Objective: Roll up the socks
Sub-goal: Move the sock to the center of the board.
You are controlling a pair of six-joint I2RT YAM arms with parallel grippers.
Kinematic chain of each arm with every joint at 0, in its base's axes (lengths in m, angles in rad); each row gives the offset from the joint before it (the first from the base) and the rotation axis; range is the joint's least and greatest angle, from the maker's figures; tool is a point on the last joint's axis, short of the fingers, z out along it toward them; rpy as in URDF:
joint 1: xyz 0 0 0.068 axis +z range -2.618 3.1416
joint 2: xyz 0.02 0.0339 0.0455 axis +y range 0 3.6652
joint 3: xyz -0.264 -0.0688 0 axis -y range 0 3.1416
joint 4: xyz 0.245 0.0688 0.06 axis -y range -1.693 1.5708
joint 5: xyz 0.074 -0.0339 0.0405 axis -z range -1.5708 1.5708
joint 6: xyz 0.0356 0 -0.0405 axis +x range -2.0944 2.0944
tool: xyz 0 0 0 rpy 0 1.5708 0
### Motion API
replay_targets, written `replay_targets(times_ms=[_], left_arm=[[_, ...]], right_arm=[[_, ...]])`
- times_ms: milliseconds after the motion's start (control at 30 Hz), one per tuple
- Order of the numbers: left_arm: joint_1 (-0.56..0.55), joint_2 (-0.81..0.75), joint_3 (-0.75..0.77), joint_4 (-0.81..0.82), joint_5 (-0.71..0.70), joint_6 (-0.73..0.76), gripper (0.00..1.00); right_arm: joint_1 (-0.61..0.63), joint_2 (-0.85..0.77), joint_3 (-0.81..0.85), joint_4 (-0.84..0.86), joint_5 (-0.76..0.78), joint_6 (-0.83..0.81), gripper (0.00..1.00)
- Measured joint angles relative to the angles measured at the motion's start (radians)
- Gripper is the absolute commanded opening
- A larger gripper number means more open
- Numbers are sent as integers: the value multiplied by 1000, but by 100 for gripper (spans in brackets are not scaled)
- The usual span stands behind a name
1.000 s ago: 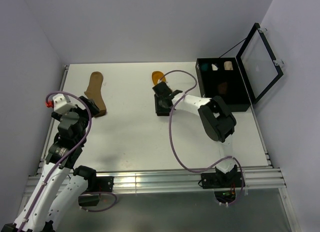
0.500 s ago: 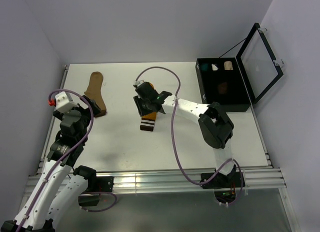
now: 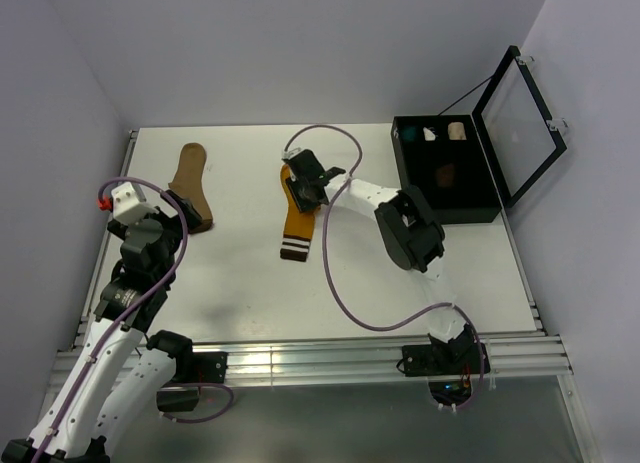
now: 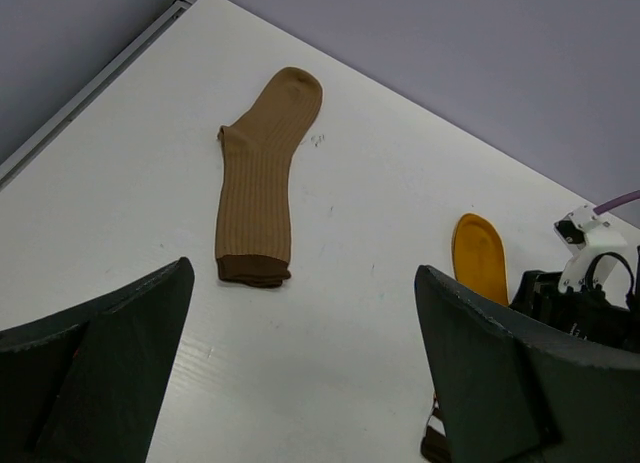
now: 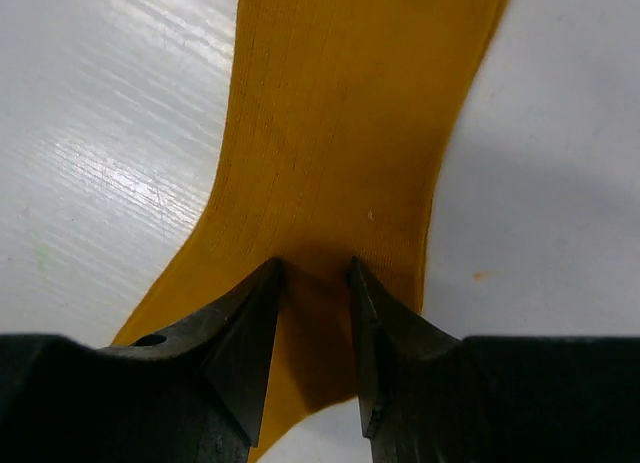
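The mustard-orange sock [image 3: 296, 226] lies stretched out flat at mid-table, its striped cuff [image 3: 293, 249] toward the near edge. My right gripper [image 3: 300, 191] sits low on its toe end. In the right wrist view the jaws stand narrowly apart, and the orange fabric [image 5: 340, 113] lies flat beneath them. The tan sock [image 3: 190, 178] lies at the far left, with a dark brown edge [image 4: 252, 270] at its near end. My left gripper [image 4: 300, 383] hovers wide open just short of that sock [image 4: 262, 173] and holds nothing. The orange toe [image 4: 480, 258] shows to its right.
A black case [image 3: 401, 178] stands at the far right with its clear lid [image 3: 520, 123] raised. Small teal [image 3: 408, 135], white [image 3: 430, 134] and cream [image 3: 457, 131] bundles sit in its back compartments. A purple cable [image 3: 330, 273] loops from the right arm over the table.
My right gripper carried the bunched orange sock leftward, then drew back toward the far side. That laid the sock out straight. The left arm has hardly moved and stays open.
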Motion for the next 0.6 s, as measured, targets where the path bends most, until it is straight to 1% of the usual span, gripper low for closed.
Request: replay_targets(times_ms=[67, 200, 433, 533, 600], left_arm=[[0, 0, 0, 0, 1, 0, 98], [-2, 0, 0, 0, 5, 0, 98], [-2, 0, -1, 0, 12, 0, 98], [-2, 1, -1, 0, 14, 0, 98], [-2, 6, -1, 1, 18, 0, 98]], right_arm=[[-4, -8, -11, 18, 6, 6, 41], [-3, -60, -116, 65, 48, 64, 41], [-1, -207, -341, 95, 99, 270, 41], [-1, -231, -366, 77, 107, 334, 41], [-1, -238, -368, 64, 106, 362, 43]])
